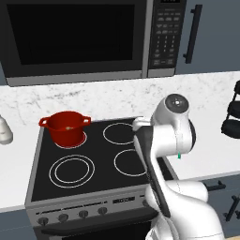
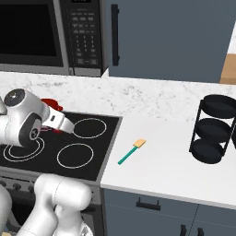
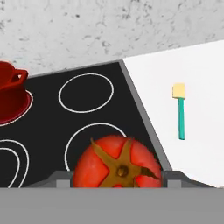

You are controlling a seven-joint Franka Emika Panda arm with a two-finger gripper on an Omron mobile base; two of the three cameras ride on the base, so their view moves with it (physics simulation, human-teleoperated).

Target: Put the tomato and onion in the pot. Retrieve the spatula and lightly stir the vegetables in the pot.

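Stovetop [image 1: 101, 154] w/ pot [image 1: 65, 127] at back-left; pincer [image 3: 117, 175] apparently gripping tomato [image 3: 117, 162] near stove's right edge.

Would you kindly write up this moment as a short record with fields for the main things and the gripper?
tomato: held between the gripper's finger tips, above the stove
gripper: closed on the tomato
pot: on the back left burner of the stove
spatula: lying flat on the white counter right of the stove, not yet picked up
rack: black, three tiers, at the right of the counter
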